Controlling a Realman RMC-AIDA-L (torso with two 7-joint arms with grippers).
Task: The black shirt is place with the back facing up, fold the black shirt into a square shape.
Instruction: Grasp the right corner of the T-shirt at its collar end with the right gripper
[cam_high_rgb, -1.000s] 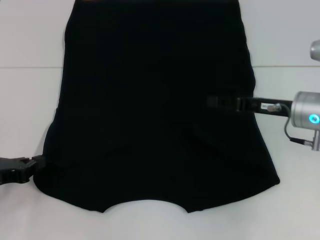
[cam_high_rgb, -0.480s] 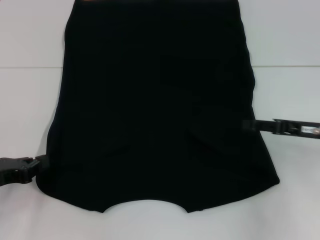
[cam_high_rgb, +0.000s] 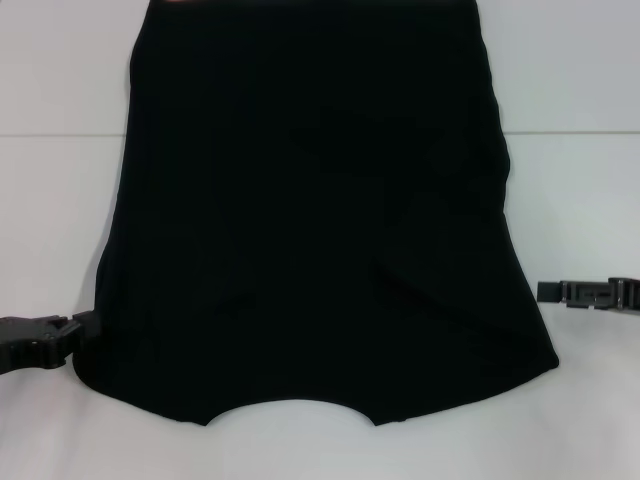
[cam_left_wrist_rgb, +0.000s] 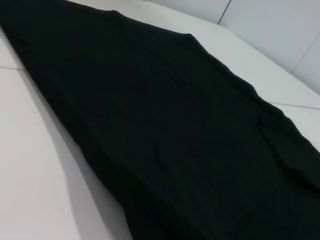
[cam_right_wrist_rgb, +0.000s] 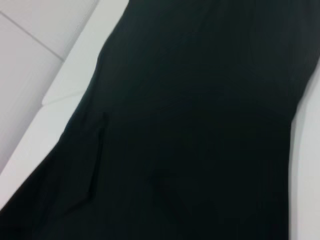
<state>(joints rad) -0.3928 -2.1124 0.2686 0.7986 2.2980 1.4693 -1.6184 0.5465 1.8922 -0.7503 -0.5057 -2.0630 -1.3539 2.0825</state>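
Left gripper (cam_high_rgb: 75, 328) at the black shirt (cam_high_rgb: 310, 220)'s near left corner, jaws closed on the cloth; nearer arm | right gripper (cam_high_rgb: 548, 291) just off its right edge, jaws' opening indiscernible | shirt flat on white tabletop (cam_high_rgb: 60, 200), long axis running away from the robot

Bright even light; black shirt (cam_high_rgb: 310, 220) detail lost; right wrist view soft.

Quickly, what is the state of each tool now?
Left tool: at the black shirt edge, closed on the cloth.
Right tool: beside the shirt, state cannot be told.
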